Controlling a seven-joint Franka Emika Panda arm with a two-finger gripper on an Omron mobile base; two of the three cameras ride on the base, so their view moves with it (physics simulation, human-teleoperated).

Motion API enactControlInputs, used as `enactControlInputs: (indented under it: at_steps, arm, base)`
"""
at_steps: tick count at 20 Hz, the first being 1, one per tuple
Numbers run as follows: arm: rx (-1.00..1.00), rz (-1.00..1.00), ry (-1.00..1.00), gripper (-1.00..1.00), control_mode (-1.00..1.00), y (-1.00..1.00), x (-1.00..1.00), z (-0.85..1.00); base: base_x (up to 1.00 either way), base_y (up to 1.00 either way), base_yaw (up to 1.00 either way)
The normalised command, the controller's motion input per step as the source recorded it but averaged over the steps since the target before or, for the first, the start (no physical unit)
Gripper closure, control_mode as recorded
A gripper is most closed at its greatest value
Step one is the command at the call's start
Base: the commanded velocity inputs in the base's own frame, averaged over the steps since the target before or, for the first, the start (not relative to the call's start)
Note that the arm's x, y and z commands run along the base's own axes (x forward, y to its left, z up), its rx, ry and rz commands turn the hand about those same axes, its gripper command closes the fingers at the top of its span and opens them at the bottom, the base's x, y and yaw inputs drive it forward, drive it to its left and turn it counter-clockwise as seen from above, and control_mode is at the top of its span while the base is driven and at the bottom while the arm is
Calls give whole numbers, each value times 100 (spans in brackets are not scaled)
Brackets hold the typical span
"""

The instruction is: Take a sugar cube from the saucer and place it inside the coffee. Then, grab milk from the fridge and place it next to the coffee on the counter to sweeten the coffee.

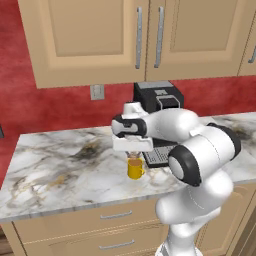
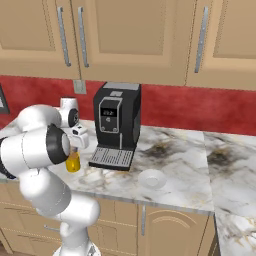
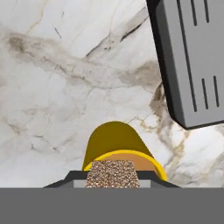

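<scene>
The gripper [image 3: 113,177] pinches a speckled brown sugar cube [image 3: 113,173]. The coffee [image 3: 120,148] sits directly beneath it, with the coffee machine's drip tray [image 3: 192,61] at 2 o'clock.

Veined marble counter [image 1: 60,165], glossy yellow mug [image 1: 135,168], grainy brown sugar cube [image 3: 113,173].

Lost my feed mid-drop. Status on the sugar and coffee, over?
Gripper shut on sugar cube, right above the yellow mug. Cube not yet released. Coffee machine close beside; nothing blocking the drop.
</scene>
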Motion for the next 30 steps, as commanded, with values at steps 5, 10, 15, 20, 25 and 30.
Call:
enactControlInputs:
  at_steps: [5, 10, 15, 20, 25, 30]
  arm:
    - [0, 0, 6, 100, -100, 0, 7, -32]
    - [-1, 0, 3, 100, -100, 0, 11, -22]
    - [0, 0, -2, 100, -100, -17, -28, -1]
    - [0, 0, -2, 100, -100, -13, -35, 0]
    - [0, 0, 0, 100, -100, 3, -2, -2]
    - [0, 0, -3, 100, -100, 5, 6, 0]
  base:
    - [0, 0, 0]
    - [0, 0, 0]
    - [0, 0, 0]
    - [0, 0, 0]
    - [0, 0, 0]
    - [0, 0, 0]
